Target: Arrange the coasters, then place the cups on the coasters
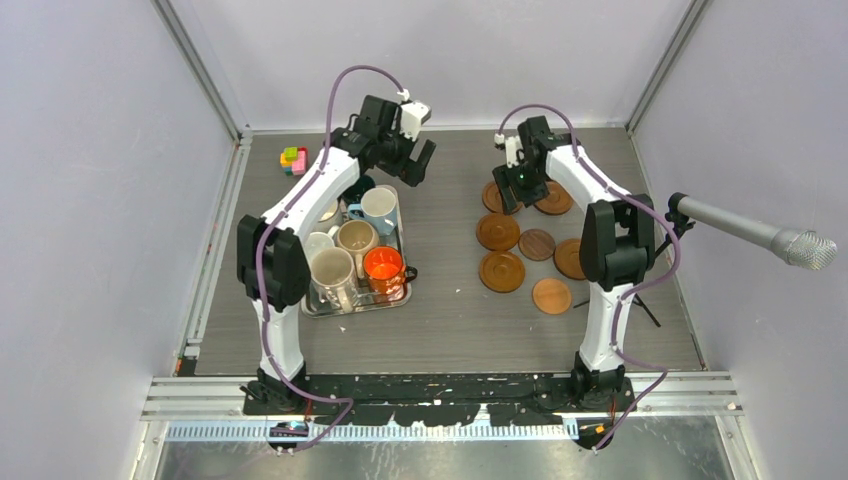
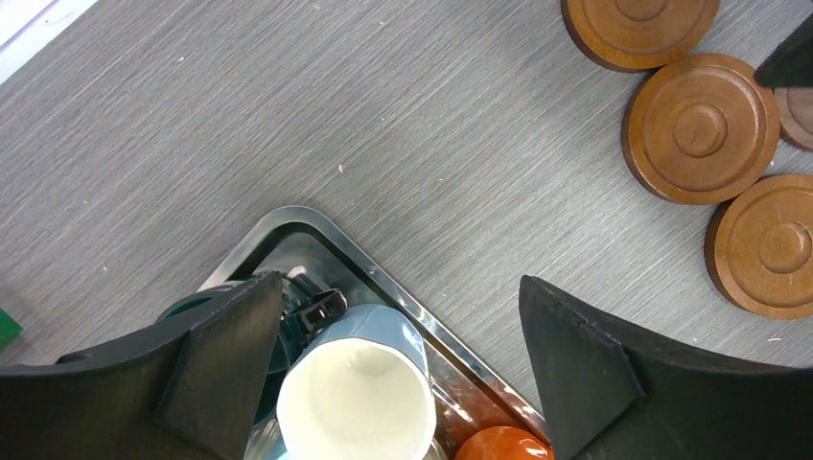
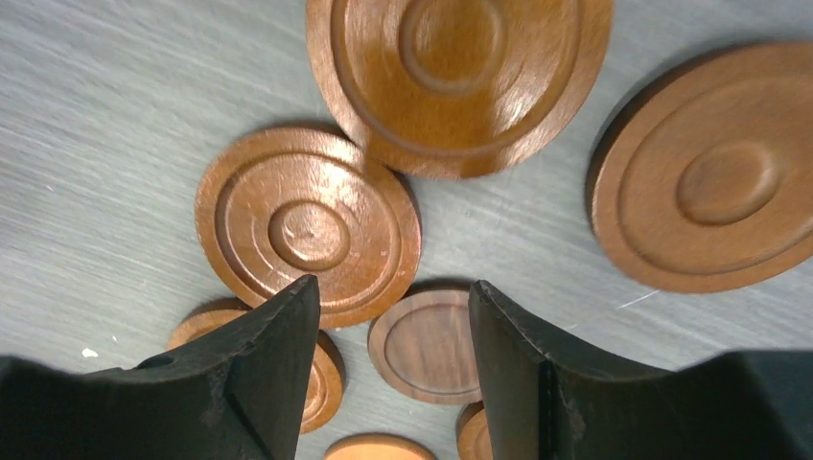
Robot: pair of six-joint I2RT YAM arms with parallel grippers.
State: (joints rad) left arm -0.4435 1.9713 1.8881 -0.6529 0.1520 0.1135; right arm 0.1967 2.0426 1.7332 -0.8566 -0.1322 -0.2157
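R gripper (image 3: 393, 316): jaws apart, nothing btwn them, above the coasters (image 3: 307, 225). These are round wood discs w/ concentric rings, grouped on the right half of the grey table (image 1: 450, 300). Its fingers cover part of one. Orange-tan coaster (image 3: 379, 448) cut off at frame bottom. L gripper (image 2: 400, 287): jaws wide, empty, over the cups (image 1: 355, 250) packed in a shiny metal tray (image 2: 316, 225). Dark green mug (image 2: 197, 305) mostly hidden behind a finger. Orange mug (image 2: 503, 446) cropped. Light blue mug (image 2: 383, 331) glossy, pale inside.
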